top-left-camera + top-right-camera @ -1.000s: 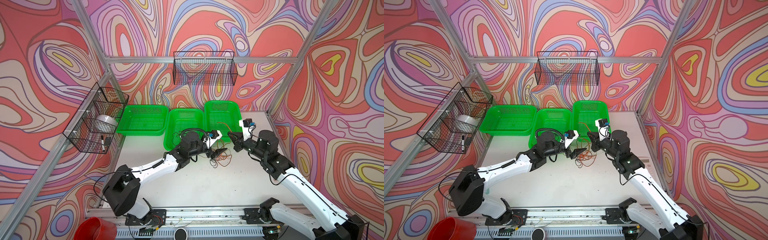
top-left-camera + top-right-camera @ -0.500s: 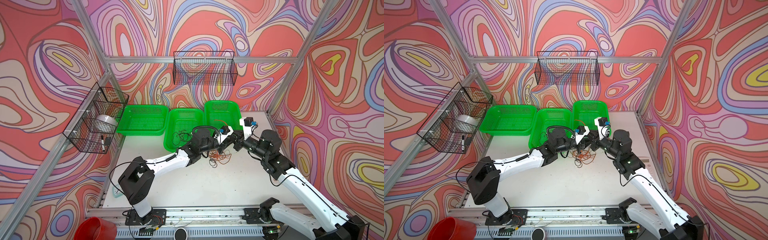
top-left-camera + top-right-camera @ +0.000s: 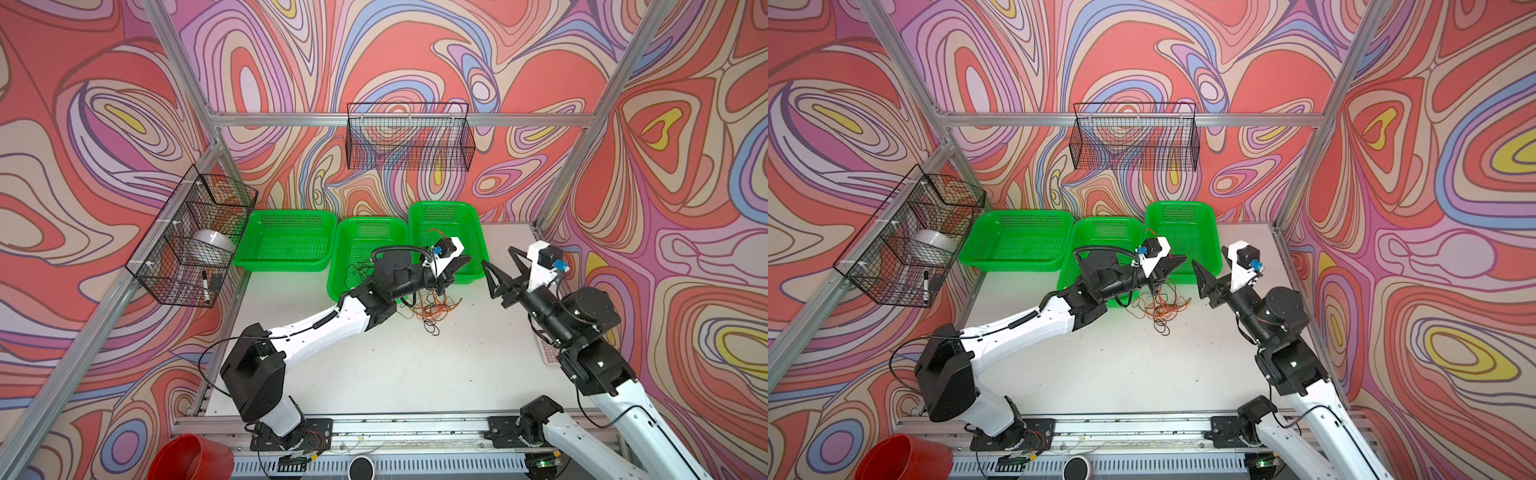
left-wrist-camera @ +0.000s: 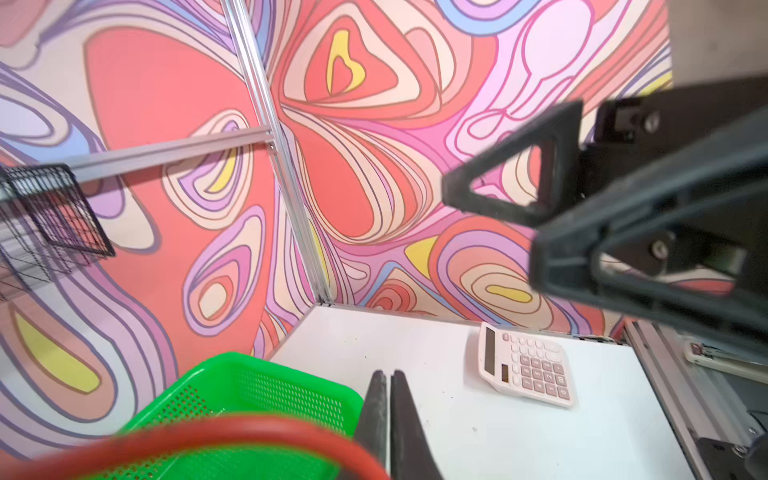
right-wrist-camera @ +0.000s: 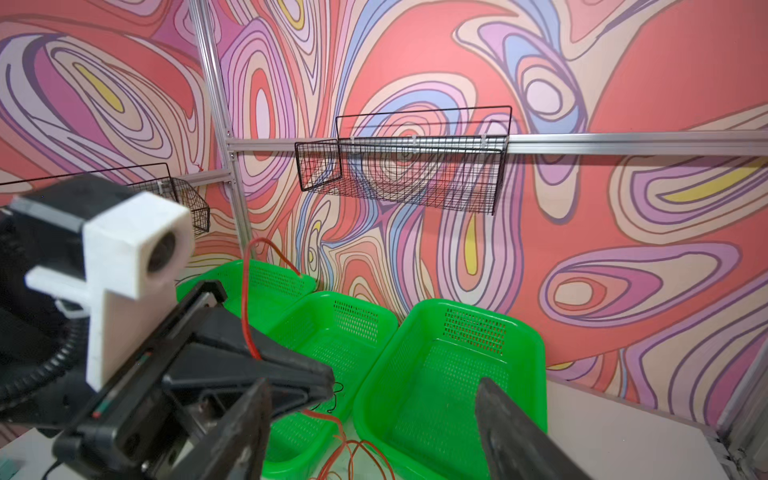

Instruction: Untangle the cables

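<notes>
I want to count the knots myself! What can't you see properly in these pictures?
- How the cables cross: too thin in both top views.
- The red cable: a blur in the left wrist view, cut off by the bottom edge.
- The black cable: part hidden behind the left arm in a top view.
- The calculator: mostly behind the right arm in a top view.

Swirl-patterned walls [image 3: 124, 83] enclose a white table [image 3: 415, 374]; a wire basket [image 3: 409, 137] hangs behind.
</notes>
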### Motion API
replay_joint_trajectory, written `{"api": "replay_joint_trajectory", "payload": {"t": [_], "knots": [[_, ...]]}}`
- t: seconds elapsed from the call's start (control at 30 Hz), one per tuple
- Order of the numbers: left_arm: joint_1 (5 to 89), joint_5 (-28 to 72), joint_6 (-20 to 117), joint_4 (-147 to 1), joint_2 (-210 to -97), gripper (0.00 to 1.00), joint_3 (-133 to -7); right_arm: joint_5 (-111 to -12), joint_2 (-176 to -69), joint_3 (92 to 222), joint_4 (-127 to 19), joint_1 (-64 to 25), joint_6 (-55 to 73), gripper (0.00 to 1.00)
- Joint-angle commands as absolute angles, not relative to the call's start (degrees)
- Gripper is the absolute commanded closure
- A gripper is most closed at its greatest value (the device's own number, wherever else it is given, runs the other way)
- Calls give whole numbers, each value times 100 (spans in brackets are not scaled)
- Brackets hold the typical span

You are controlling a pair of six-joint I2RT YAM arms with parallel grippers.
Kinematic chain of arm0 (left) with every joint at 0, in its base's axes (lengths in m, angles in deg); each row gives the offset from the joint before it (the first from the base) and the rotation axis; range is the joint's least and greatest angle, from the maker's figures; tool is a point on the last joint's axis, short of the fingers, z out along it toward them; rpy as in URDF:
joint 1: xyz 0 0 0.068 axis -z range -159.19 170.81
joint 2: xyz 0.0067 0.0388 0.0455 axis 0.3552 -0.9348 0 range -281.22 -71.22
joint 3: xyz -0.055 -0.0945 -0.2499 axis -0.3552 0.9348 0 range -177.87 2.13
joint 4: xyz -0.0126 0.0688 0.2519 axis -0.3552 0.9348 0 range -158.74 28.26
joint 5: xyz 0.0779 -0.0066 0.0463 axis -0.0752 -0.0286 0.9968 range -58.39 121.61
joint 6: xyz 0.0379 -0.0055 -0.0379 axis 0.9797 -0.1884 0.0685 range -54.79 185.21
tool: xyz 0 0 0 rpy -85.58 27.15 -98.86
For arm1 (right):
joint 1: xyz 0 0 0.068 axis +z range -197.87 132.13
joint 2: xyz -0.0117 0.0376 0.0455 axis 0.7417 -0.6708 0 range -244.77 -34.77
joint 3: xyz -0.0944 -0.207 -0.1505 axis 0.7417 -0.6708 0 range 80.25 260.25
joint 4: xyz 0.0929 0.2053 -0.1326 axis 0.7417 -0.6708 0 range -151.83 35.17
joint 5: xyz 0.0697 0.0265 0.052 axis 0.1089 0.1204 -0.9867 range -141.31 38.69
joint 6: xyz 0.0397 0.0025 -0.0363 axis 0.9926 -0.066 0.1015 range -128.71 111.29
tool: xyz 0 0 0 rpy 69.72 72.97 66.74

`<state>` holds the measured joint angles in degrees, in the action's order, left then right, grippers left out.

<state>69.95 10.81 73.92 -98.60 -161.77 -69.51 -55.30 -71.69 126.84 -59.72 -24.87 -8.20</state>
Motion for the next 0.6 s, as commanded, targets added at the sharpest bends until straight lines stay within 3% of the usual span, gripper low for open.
{"api": "replay_joint_trajectory", "payload": {"t": [0.0,0.23,0.57], "knots": [[7029,1153,7557,-9812,-16027,100,-7230,-5745,-7126,12033,-6344,-2495,-647,23],[7026,1022,7732,-9537,-16054,100,-7746,-7104,-7734,11063,-4732,-2489,-1,32],[7064,1055,7759,-9190,-16127,100,-8245,-7275,-9075,11471,-3550,-2309,228,34]]}}
